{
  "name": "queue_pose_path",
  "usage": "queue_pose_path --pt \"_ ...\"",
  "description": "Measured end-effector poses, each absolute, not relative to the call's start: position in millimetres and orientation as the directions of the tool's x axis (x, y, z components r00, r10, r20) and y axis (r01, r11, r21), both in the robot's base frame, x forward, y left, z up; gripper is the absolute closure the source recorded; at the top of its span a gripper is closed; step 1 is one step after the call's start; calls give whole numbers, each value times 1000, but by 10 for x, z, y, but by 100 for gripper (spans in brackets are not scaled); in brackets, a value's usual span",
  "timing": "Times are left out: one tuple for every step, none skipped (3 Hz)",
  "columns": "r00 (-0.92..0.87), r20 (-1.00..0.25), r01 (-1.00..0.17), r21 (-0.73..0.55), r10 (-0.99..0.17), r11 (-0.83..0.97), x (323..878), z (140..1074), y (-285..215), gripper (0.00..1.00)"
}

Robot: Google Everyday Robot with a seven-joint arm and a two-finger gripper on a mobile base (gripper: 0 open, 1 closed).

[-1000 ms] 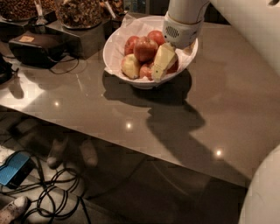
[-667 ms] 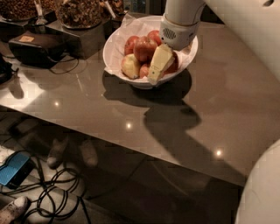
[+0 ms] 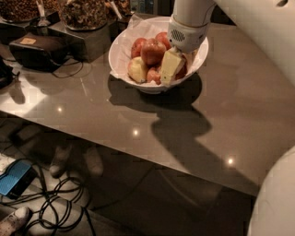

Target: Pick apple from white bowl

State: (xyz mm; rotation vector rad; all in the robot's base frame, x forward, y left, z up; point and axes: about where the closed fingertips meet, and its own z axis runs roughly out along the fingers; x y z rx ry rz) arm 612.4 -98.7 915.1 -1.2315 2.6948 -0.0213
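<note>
Robot's gripper (image 3: 171, 67) barely moved since a sec ago, low in white bowl (image 3: 120, 46) by apple (image 3: 183, 71). Open or closed, can't tell. Glossy brown table (image 3: 230, 115), cables (image 3: 60, 207) on floor near left.

I saw my claw (image 3: 177, 68) low over the far side of the brown table (image 3: 230, 106). Well left of it sat a black box (image 3: 39, 50). Farther back-left stood food jars (image 3: 83, 14). Below-left, on the floor, lay tangled cables (image 3: 60, 205) and a blue device (image 3: 16, 177).
</note>
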Motion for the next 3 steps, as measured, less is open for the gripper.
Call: queue_pose_path --pt "-641 -156 -749 -87 -751 657 6124 9151 -987 72" --pt "-641 -156 -749 -87 -751 657 6124 9151 -987 95" --pt "-635 -176 -749 -100 -752 655 6162 9161 -948 100"
